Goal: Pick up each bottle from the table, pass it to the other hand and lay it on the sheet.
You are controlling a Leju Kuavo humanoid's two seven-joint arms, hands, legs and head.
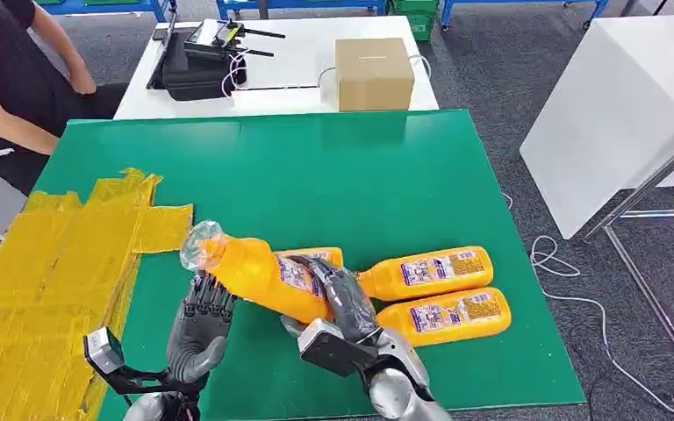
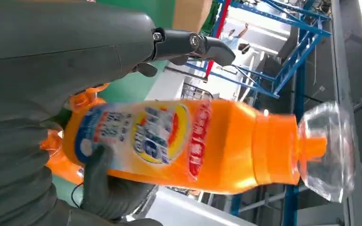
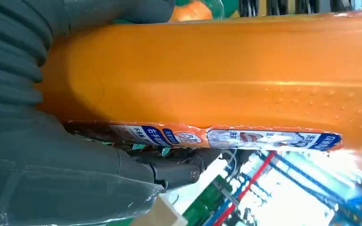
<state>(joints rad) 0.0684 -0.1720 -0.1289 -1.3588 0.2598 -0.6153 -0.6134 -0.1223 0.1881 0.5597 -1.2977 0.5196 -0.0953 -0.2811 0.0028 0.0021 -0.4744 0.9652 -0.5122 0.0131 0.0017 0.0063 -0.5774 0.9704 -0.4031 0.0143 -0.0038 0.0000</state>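
Between the hands and the yellow sheet (image 1: pixel 48 272) lies bare green desk (image 1: pixel 316 175), an open lane to the left. Two bottles (image 1: pixel 430 272) lie close on the right, crowding that side. A cardboard box (image 1: pixel 373 72) and a person's arm (image 1: pixel 17 127) sit well back, beyond the far edge.

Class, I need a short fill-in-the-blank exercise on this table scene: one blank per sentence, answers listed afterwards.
1. The right hand grips an orange ____.
2. The held bottle's clear cap points toward the ____ sheet.
3. The left hand is under the held bottle's ____ end.
4. The box stands on the ____ table.

Answers: bottle; yellow; cap; white
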